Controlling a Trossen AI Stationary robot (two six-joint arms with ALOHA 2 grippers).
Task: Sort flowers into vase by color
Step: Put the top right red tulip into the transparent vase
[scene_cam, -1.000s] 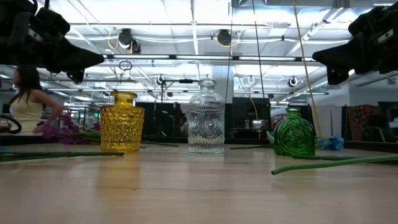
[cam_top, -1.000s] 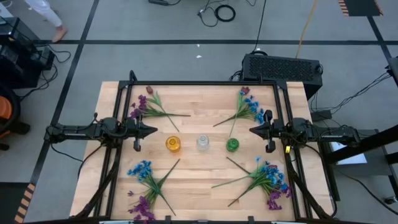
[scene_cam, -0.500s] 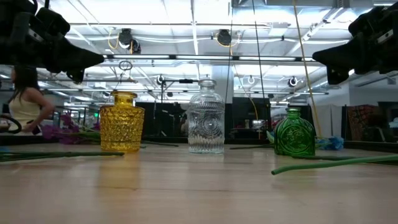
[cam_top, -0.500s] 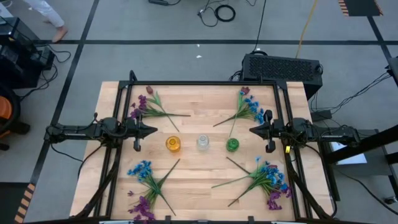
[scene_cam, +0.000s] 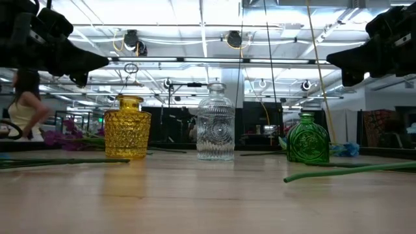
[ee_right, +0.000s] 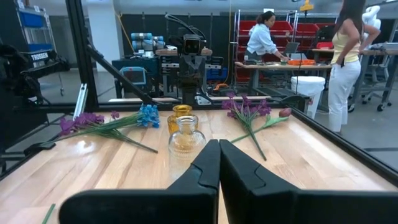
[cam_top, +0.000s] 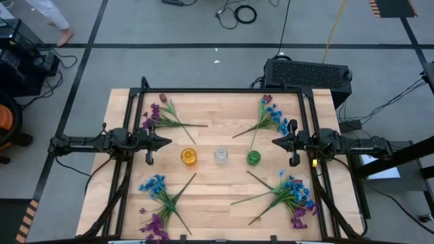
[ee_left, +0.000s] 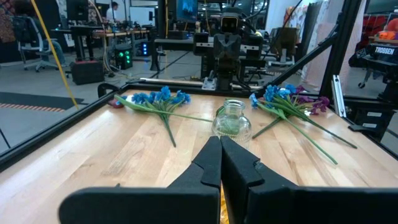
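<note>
Across the bench (cam_top: 217,196) four bunches of flowers (cam_top: 165,116) lie near the corners, three vases (cam_top: 221,156) between. My left claw (cam_top: 168,142) and right claw (cam_top: 274,142) hang shut, empty. Tangled stems could, I think, drag neighbours or topple a vase; frame rails (cam_top: 217,90) hem the edges.

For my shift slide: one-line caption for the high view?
Three vases, yellow, clear and green, stand mid-table among four flower bunches; left gripper and right gripper shut.
</note>
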